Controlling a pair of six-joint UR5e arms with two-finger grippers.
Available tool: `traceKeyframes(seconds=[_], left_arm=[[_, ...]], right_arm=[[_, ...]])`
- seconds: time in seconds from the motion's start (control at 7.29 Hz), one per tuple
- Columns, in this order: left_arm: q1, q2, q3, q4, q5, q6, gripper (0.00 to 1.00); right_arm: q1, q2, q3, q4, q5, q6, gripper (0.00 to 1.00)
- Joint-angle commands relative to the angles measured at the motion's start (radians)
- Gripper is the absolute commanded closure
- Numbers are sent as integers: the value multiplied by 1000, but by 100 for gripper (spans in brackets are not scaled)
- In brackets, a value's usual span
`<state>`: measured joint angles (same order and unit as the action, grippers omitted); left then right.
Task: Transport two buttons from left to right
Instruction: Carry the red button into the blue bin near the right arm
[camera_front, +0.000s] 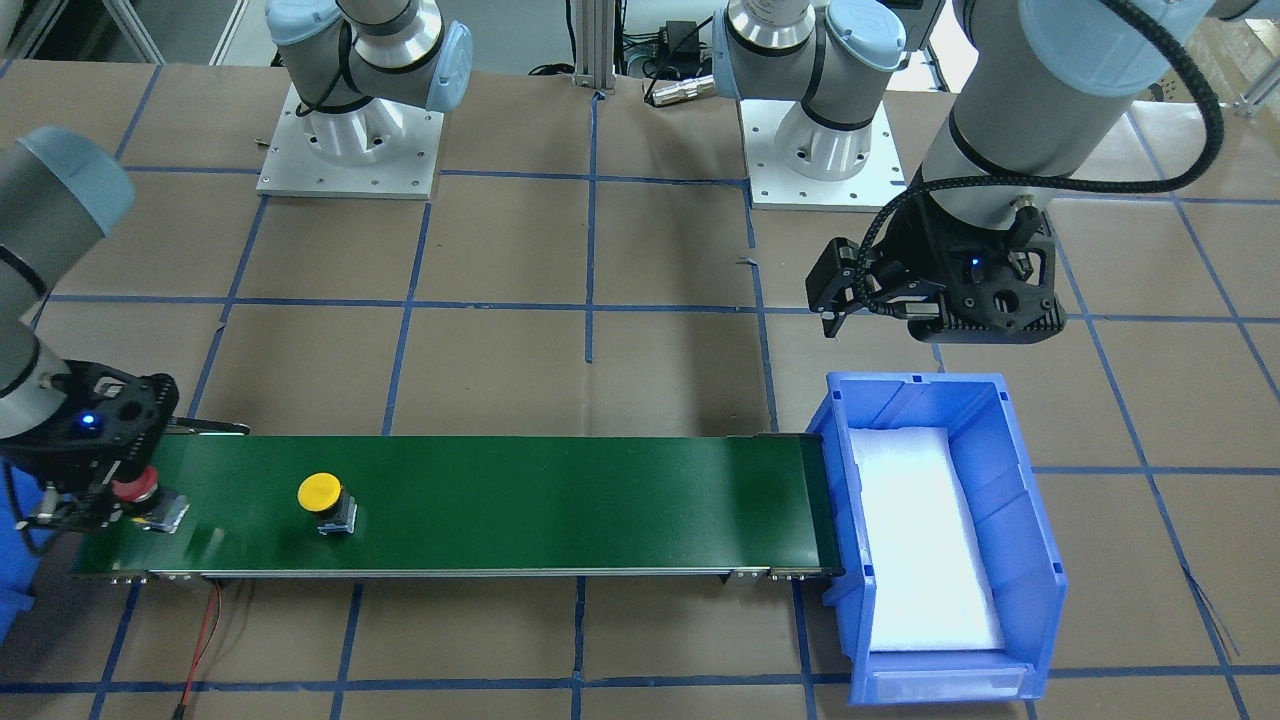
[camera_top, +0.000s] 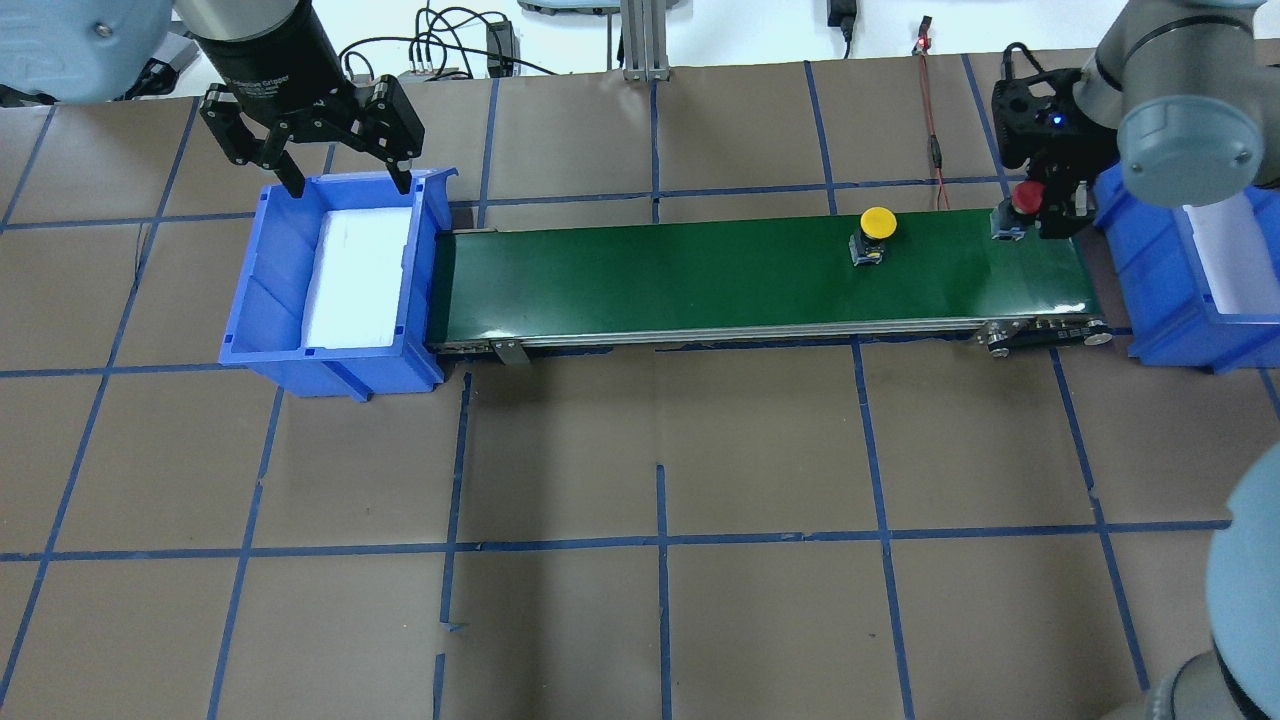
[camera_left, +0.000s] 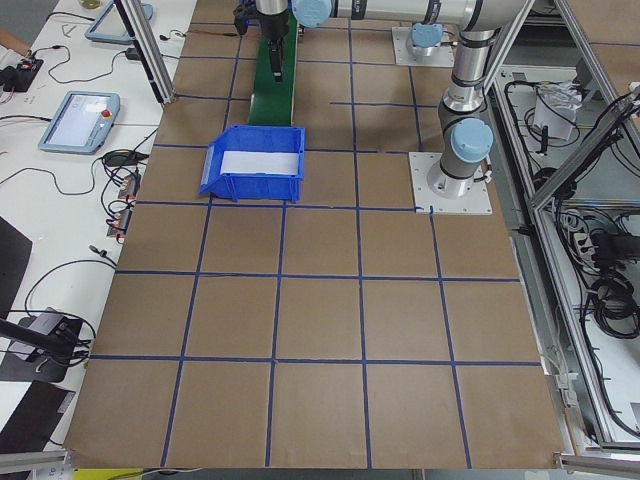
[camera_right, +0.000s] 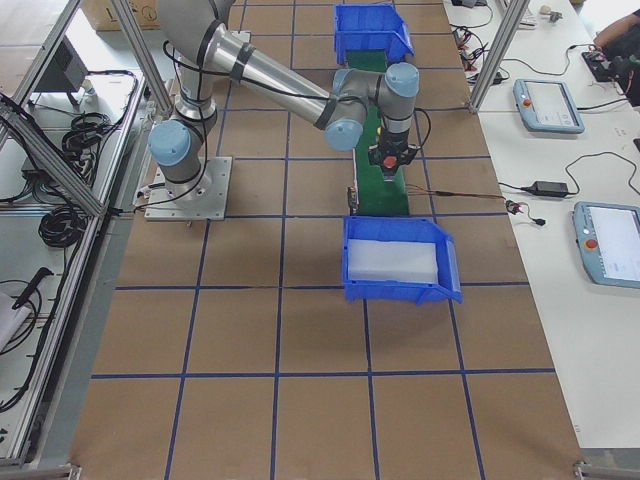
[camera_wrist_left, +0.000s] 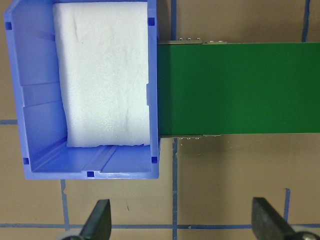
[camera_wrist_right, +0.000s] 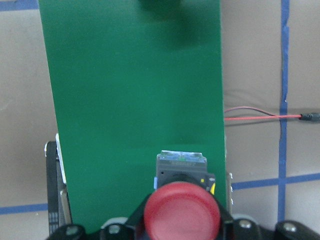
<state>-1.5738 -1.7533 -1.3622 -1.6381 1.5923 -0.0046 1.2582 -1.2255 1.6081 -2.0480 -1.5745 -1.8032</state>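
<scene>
A green conveyor belt runs across the table. The yellow button stands alone on it towards its right end and also shows in the front view. My right gripper is at the belt's right end, shut on the red button. In the right wrist view its red cap sits between the jaws, with its base just over the belt. My left gripper is open and empty above the left blue bin; its fingers stand wide apart.
The left bin holds white foam and butts against the belt's left end. A second blue bin with foam stands beyond the belt's right end, beside my right gripper. A red wire lies on the brown table behind the belt.
</scene>
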Motion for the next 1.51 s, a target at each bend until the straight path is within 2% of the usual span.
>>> traceKeyframes(seconds=[0.0,0.27,0.41,0.69,1.23,1.37], left_arm=[[0,0,0,0,0,0,0],[0,0,0,0,0,0,0],[0,1,-2,0,1,0,0],[-2,1,-2,0,0,0,0],[-2,0,0,0,0,0,0],[-2,1,-2,0,0,0,0]], right_arm=[[-147,10,-136,87,13,-152,92],[-238,35,-184,92,51,-232,91],[-264,59,-188,82,54,-331,91],[-359,159,-194,72,51,-381,89],[-379,253,-208,39,-15,-396,89],[-381,257,-211,39,-13,-397,84]])
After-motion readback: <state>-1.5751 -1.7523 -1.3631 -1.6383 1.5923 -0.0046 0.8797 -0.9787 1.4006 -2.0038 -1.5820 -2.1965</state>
